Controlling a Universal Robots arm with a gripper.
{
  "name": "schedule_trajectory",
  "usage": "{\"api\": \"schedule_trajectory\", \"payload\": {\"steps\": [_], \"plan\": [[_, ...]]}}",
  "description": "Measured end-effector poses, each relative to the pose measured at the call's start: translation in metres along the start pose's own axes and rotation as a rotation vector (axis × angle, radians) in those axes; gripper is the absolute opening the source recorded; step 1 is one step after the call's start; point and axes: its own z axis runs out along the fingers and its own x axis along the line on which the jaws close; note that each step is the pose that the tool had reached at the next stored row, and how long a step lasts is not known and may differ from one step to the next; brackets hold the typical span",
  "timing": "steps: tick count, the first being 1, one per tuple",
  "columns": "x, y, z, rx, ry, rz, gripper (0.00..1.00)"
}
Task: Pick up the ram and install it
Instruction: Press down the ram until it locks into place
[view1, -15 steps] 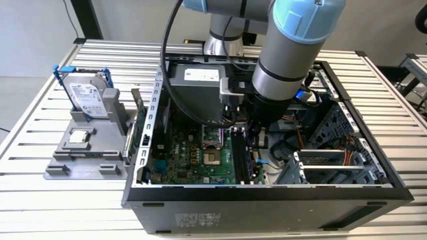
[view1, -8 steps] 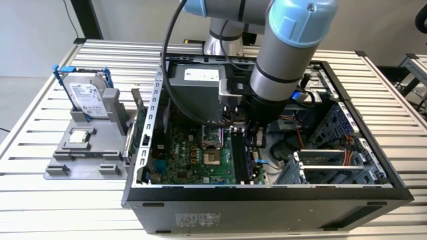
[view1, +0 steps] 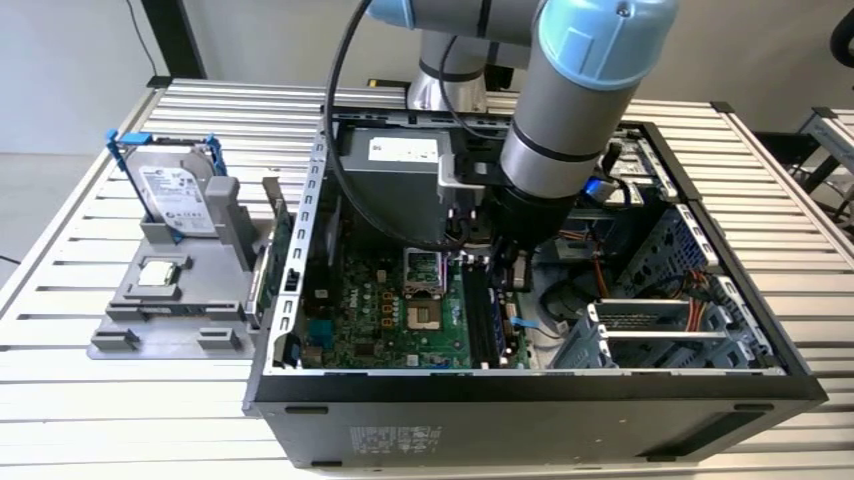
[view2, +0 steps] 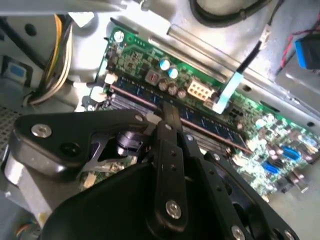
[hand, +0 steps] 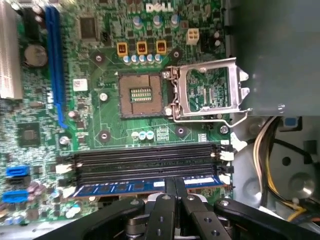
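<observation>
Bench (view1: 120, 400): I see a slatted metal top carrying the open computer case (view1: 534, 400).
Motherboard (hand: 115, 135): lies flat inside the case, its processor socket (hand: 141, 94) bare and latch frame flipped open.
Ram (hand: 120, 188): I see it lying along the outermost black slot, beside the empty slots (hand: 145, 162).
Gripper (hand: 175, 187): my fingers (hand: 170, 186) are nearly closed, pressing on the ram's middle.

The ram (hand: 145, 186) lies along the outermost of the black memory slots (hand: 145, 162) on the green motherboard (hand: 100, 107), its blue face showing. The hand (hand: 175, 187) pushes on the stick at about its middle with fingers (hand: 170, 184) pressed together. Beyond the slots sit the open processor socket (hand: 141, 94) and its raised metal cover (hand: 207, 90).
</observation>
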Motion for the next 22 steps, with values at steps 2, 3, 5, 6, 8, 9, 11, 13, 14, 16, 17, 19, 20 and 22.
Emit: {"api": "schedule_trajectory", "payload": {"steps": [2, 3, 5, 6, 8, 9, 11, 13, 14, 16, 17, 19, 20, 22], "plan": [[-0.0003, 0.0003, -0.0091, 0.0, 0.0, 0.0, 0.0], [-0.0005, 0.0004, -0.0138, -0.0001, 0.0005, 0.0, 0.0], [-0.0008, 0.0006, -0.0211, -0.0001, 0.0003, 0.0, 0.0], [-0.0008, 0.0006, -0.0218, 0.0, 0.0002, 0.0, 0.0], [-0.0008, 0.0007, -0.0218, 0.0, 0.0, 0.0, 0.0], [-0.0008, 0.0006, -0.0218, 0.0, 0.0, 0.0, 0.0], [0.0002, -0.0009, -0.022, -0.0016, 0.0007, 0.0, 0.0], [0.0012, -0.0041, -0.0213, -0.0034, 0.0009, 0.0, 0.0], [0.002, -0.006, -0.0209, -0.0037, 0.0013, 0.0, 0.0], [0.0041, -0.009, -0.019, -0.0038, 0.0017, 0.0, 0.0], [0.0062, -0.0097, -0.0184, -0.0038, 0.0016, 0.0, 0.0], [0.0118, -0.0105, -0.0176, -0.0038, 0.0017, 0.0, 0.0], [0.0138, -0.0107, -0.0171, -0.0038, 0.0016, 0.001, 0.0], [0.0157, -0.0112, -0.0165, -0.0092, 0.0019, 0.004, 0.0]]}}
